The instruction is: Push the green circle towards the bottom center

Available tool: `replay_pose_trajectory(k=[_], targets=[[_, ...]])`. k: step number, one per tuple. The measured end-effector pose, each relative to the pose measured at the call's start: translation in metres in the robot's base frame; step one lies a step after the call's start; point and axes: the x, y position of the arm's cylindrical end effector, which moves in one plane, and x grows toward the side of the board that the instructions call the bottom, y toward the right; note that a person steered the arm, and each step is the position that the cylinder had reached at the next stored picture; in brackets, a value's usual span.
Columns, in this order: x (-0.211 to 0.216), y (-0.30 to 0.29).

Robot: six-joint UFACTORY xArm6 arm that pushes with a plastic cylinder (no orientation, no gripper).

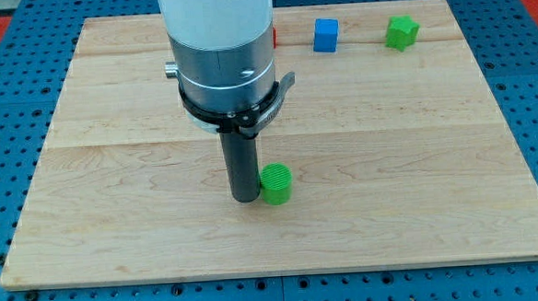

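The green circle is a short green cylinder on the wooden board, a little below the board's middle. My tip is the lower end of the dark rod and stands right at the circle's left side, touching it or nearly so. The arm's grey and white body rises above it and hides part of the board's top centre.
A blue cube and a green star-like block stand near the board's top right. A sliver of a red block shows at the arm's right edge. Blue pegboard surrounds the board.
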Motion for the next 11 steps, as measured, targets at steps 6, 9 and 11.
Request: replay_pose_trajectory(k=[6, 9, 11], targets=[[-0.045, 0.035], [-0.049, 0.037], [-0.047, 0.03]])
